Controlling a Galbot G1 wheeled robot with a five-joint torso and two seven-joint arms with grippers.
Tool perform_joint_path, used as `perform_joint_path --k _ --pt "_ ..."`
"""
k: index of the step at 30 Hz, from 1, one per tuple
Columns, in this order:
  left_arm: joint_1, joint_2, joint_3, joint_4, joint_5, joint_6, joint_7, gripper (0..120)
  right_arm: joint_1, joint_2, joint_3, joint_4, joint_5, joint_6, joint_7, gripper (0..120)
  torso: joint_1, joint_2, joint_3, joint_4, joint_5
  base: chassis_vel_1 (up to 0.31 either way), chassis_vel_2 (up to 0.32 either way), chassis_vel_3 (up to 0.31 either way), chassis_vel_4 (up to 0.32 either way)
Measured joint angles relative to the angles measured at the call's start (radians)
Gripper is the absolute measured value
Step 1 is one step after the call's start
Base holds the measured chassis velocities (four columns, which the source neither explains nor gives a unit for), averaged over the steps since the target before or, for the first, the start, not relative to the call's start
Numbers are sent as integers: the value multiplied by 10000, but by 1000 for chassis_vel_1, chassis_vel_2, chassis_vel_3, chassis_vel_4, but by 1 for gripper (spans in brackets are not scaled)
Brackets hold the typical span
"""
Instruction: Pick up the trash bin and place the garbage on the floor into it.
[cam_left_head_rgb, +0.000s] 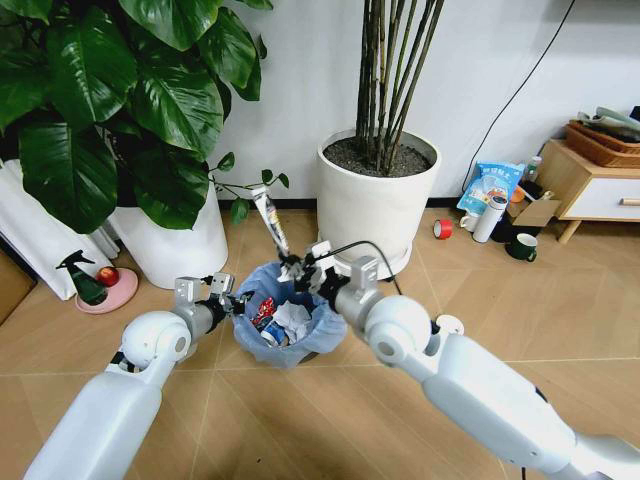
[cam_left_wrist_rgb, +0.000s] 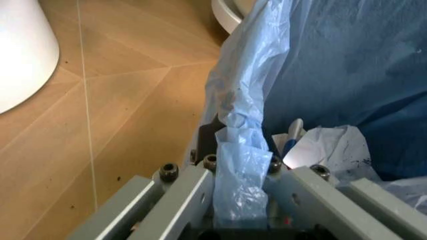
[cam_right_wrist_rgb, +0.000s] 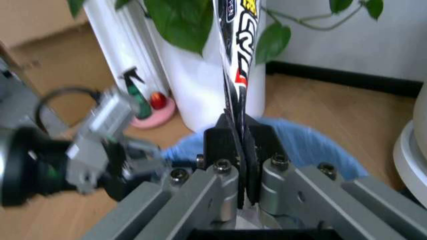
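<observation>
The trash bin (cam_left_head_rgb: 300, 345), small and lined with a crinkly light blue bag, is held just above the floor. My left gripper (cam_left_head_rgb: 236, 301) is shut on its left rim, pinching the bag (cam_left_wrist_rgb: 239, 165) over the dark rim (cam_left_wrist_rgb: 211, 133). Inside lie garbage pieces: a white paper wad (cam_left_head_rgb: 294, 318), a red wrapper (cam_left_head_rgb: 264, 307) and more paper (cam_left_wrist_rgb: 327, 146). My right gripper (cam_left_head_rgb: 296, 268) is shut on a white printed tube (cam_left_head_rgb: 267, 214), held upright above the bin's far rim (cam_right_wrist_rgb: 313, 146); the tube (cam_right_wrist_rgb: 239, 55) rises from between the fingers. A white disc (cam_left_head_rgb: 450, 324) lies on the floor to the right.
Two large white plant pots (cam_left_head_rgb: 378, 205) (cam_left_head_rgb: 175, 245) stand just behind the bin, with leaves overhanging on the left. A spray bottle (cam_left_head_rgb: 82, 278) and pink dish sit far left. A red tape roll (cam_left_head_rgb: 443, 228), blue snack bag (cam_left_head_rgb: 492, 186), mug and wooden cabinet (cam_left_head_rgb: 590, 180) are at the back right.
</observation>
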Motion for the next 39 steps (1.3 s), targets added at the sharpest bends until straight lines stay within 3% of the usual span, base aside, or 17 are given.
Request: perform_joint_path --k 4,6,21,26,29,30,34,39 --pt "-86 9 23 83 -1 0 46 0 -90 -32 -147 -74 -170 -80 38 8 0 0 0 0 0 0 0 0 0" --pt "-162 -10 52 152 0 0 65 0 -252 -62 -251 -73 -297 -111 127 20 0 0 0 -1 0 0 0 0 0" --pt "-42 28 -104 30 35 0 107 0 -562 -12 -110 -97 -422 -97 361 70 0 1 0 1 0 0 0 0 0" --pt "115 87 -244 -122 31 0 64 0 -782 -7 628 -13 -464 -98 579 88 0 1 -1 2 1 0 0 0 0" --pt "264 142 -332 -232 29 0 55 0 -1214 -235 1721 -188 -465 -151 790 98 0 1 0 2 2 0 0 0 0" --pt "264 142 -332 -232 29 0 55 0 -1214 -235 1721 -188 -465 -151 790 98 0 1 0 2 2 0 0 0 0" --pt "295 187 -378 -306 21 0 52 0 -1700 -422 3437 -1490 -580 -185 893 100 0 1 -1 -3 3 0 0 0 0" --pt "284 238 -371 -402 -22 0 26 0 -1755 -401 4368 -3126 -115 -566 1069 100 0 1 0 0 4 0 0 0 0"
